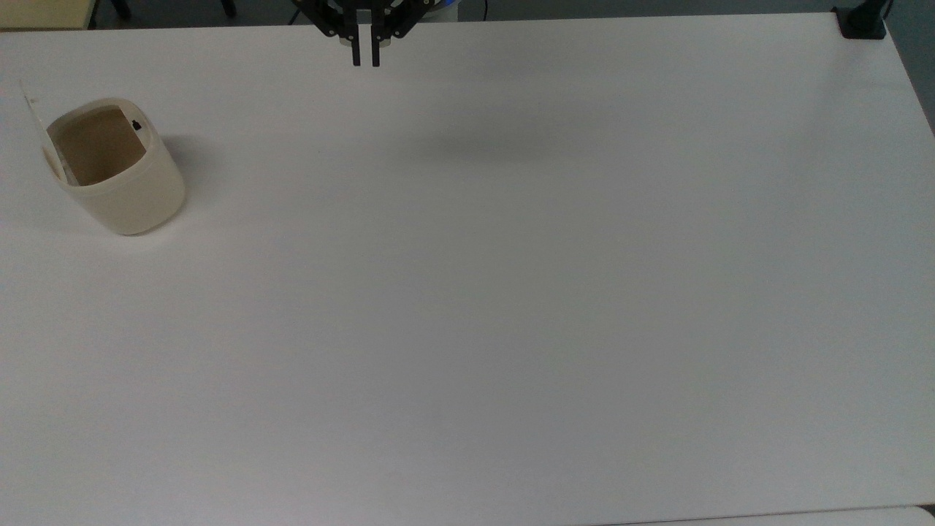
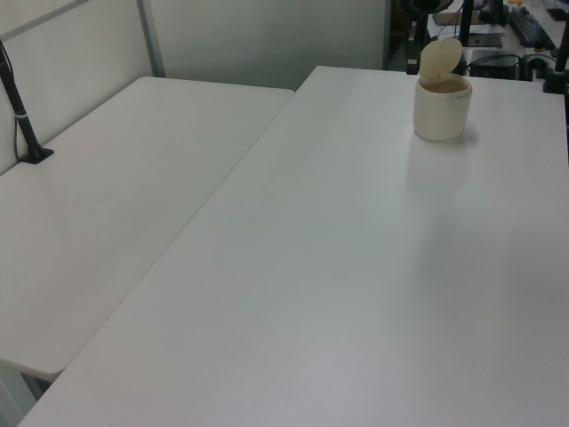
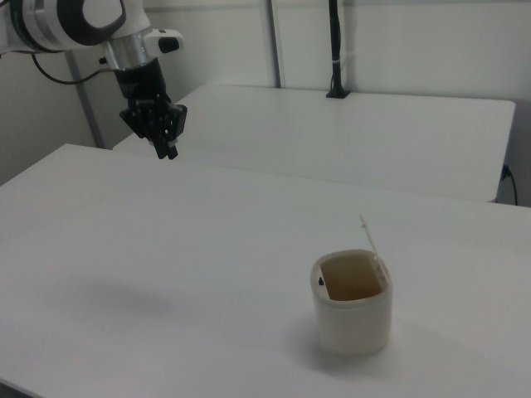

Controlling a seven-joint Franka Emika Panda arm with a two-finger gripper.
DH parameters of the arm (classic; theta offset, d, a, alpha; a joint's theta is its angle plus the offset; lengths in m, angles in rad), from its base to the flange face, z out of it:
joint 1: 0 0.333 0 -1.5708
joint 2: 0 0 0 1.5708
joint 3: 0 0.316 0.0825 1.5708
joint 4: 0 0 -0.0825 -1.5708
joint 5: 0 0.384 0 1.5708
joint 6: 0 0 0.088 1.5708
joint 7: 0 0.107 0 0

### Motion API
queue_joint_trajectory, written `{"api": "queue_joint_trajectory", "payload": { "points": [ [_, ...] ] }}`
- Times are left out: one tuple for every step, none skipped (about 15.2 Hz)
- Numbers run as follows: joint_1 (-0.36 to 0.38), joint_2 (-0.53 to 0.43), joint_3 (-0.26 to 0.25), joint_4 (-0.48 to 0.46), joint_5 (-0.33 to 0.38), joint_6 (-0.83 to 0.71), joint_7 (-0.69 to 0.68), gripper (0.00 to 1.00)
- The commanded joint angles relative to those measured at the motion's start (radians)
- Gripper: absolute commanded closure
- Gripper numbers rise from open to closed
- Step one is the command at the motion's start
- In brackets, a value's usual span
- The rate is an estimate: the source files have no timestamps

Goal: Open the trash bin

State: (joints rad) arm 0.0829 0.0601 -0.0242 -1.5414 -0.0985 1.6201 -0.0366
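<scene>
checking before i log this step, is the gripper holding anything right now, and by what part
Nothing is held. The gripper hangs above the table's far edge with nothing between its fingers, well apart from the trash bin, whose lid stands open.

Looks like a robotics lab or some office-type test room. Plain white worktop (image 1: 511, 292) with a second white table (image 3: 357, 133) pushed alongside, bare pale walls, and a black pole (image 3: 334, 50) clamped to that far table, well off from the jaws. Desks with a keyboard (image 2: 531, 27) sit past the worktop's end.
</scene>
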Motion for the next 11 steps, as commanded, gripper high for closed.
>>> {"api": "queue_joint_trajectory", "payload": {
  "points": [
    [0.000,-0.025,-0.022,-0.022,0.017,-0.017,-0.028,0.06],
    [-0.009,-0.026,-0.023,-0.020,0.017,-0.017,-0.026,0.00],
    [-0.012,-0.028,-0.025,-0.020,0.017,-0.017,-0.025,0.00],
    [-0.015,-0.029,-0.026,-0.020,0.017,-0.019,-0.025,0.00],
    [-0.022,-0.032,-0.026,-0.020,0.017,-0.019,-0.022,0.00],
    [-0.023,-0.032,-0.026,-0.020,0.017,-0.020,-0.019,0.00],
    [-0.023,-0.034,-0.026,-0.020,0.017,-0.020,-0.017,0.00],
    [-0.023,-0.034,-0.026,-0.020,0.017,-0.020,-0.017,0.00],
    [-0.023,-0.034,-0.026,-0.019,0.017,-0.020,-0.013,0.00],
    [-0.023,-0.034,-0.026,-0.017,0.017,-0.020,-0.013,0.00],
    [-0.022,-0.036,-0.026,-0.017,0.017,-0.020,-0.013,0.00]
  ]
}}
